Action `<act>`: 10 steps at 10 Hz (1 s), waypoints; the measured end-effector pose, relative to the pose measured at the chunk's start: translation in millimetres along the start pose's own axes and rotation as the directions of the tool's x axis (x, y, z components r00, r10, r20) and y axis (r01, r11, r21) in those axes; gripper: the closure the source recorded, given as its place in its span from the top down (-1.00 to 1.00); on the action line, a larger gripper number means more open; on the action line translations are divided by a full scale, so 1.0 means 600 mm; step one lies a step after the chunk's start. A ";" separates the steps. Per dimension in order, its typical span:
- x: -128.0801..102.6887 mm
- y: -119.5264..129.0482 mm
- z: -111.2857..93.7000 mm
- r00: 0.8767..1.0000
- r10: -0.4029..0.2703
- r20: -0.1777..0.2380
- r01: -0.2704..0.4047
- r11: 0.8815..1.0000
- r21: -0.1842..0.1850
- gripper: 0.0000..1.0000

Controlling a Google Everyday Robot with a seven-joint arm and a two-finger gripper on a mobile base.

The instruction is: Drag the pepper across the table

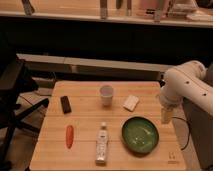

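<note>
Pepper (69, 136) location: lower left of frame, flat on the wooden table (85, 117), long axis pointing up-frame. Sits just left of the clear bottle (102, 144), apart from it. Lies below the black block (65, 104), also apart. Touches nothing but the tabletop.

Gripper (166, 115) location: right of frame, hanging from the white arm by the table's right edge, up and to the right of the green bowl (140, 135). Stands released, jaws apart, grasping nothing. Well apart from the pepper, with bowl and bottle in between.

Other items noted: white cup (106, 95) at upper centre of table, pale sponge-like piece (131, 103) to its right, office chair (15, 95) at left of frame.

Handling judgement: appears small, slim and light. Likely smooth-skinned and rounded, hence prone to rolling sideways or slipping if pushed across its width. Cannot tell whether real or a toy. Judged firm enough for a moderate pinch either way, and not fragile. Requires a descent close to the tabletop, given the low profile.

Hold point recommended: mid-length, at the thicker part, closing across the narrow width from above. Advise avoiding the tapered tip as too thin for a sure grip. Advise light downward pressure for dragging, without lifting. Advise care on the right side, given the bottle close by.
</note>
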 end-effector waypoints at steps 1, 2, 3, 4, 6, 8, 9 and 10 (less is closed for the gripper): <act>-0.009 0.000 -0.002 1.000 -0.019 -0.008 0.019 1.000 0.002 0.60; -0.028 -0.001 -0.004 0.999 -0.049 -0.013 0.049 0.999 0.003 0.60; -0.058 -0.002 -0.007 0.996 -0.086 -0.023 0.086 0.996 0.005 0.60; -0.086 -0.004 -0.009 0.993 -0.117 -0.028 0.117 0.993 0.008 0.60; -0.109 -0.006 -0.012 0.987 -0.153 -0.041 0.153 0.988 0.011 0.60; -0.113 -0.004 -0.014 0.978 -0.201 -0.052 0.202 0.979 0.010 0.60; -0.120 -0.001 -0.013 0.974 -0.221 -0.057 0.222 0.975 0.010 0.60; -0.141 0.000 -0.013 0.967 -0.250 -0.055 0.251 0.968 0.012 0.60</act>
